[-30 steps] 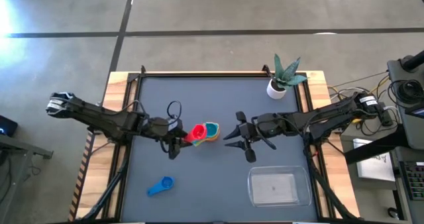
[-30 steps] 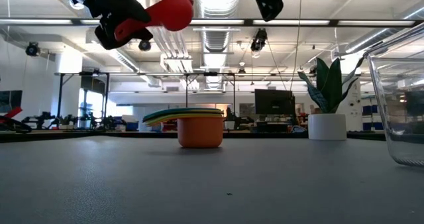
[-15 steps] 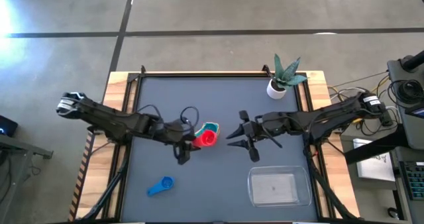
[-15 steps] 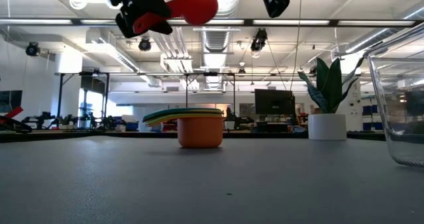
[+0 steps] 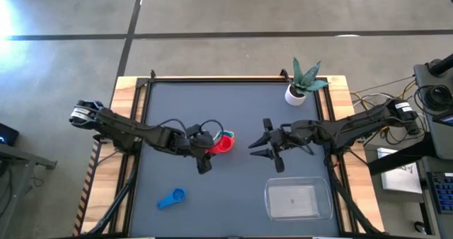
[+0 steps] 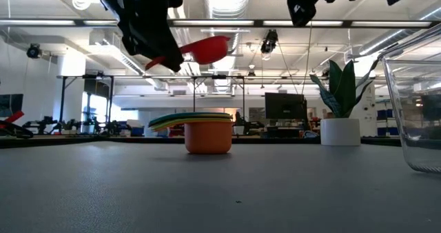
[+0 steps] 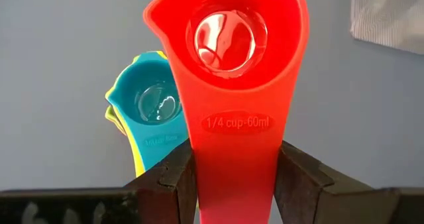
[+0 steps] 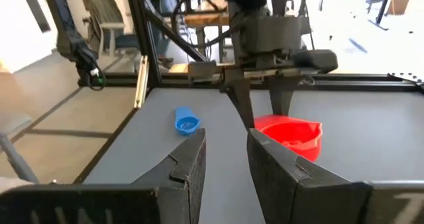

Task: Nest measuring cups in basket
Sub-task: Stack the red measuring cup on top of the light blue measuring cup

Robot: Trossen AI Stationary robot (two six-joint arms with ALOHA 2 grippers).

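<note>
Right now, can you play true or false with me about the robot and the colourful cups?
1. The left gripper holds the red cup by its handle. True.
2. The red cup rests inside the stack of cups. False: it is held in the air above the stack.
3. The basket has cups in it. False: none show inside it.
4. A blue cup lies alone on the table, apart from the stack. True.
5. The right gripper holds a cup. False: its fingers are open and hold nothing.
</note>
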